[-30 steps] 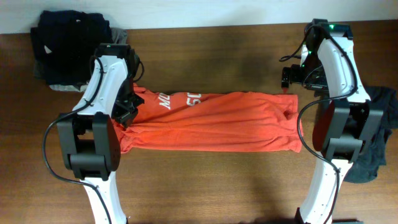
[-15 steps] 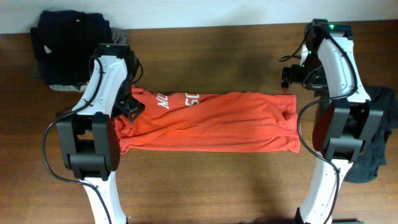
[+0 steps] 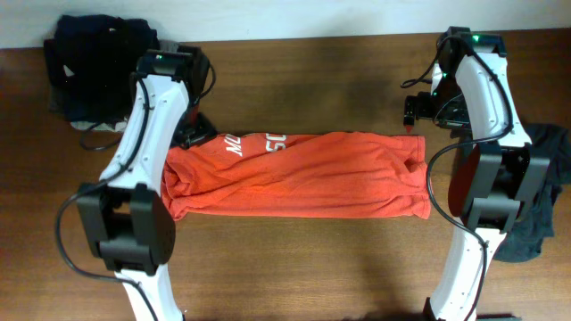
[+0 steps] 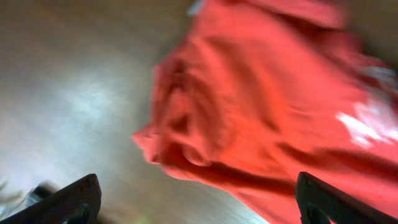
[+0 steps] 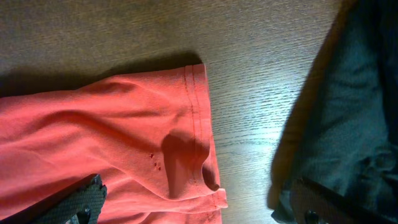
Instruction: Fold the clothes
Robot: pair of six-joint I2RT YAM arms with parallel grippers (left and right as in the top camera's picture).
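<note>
I am holding my left gripper (image 3: 195,134) wide open just beside the lettered end of the red-orange cotton T-shirt (image 3: 303,176), which is lying in a long folded band across the brown wooden table (image 3: 294,267). My right gripper (image 3: 412,112) is hovering open near its hem.

- White lettering (image 3: 254,144) on the red-orange T-shirt (image 3: 321,178), up along its top edge near the left end in the overhead view, and that's the only print out here.
- It comes in two clumps, slanted and creased into the folds: the left one looks like "NO", the right one like "SO" or "50". Too small and crumpled to call for sure.
- On the left wrist view, the same print (image 4: 357,127) is just white smears on the red cloth, blurred and unreadable.
</note>
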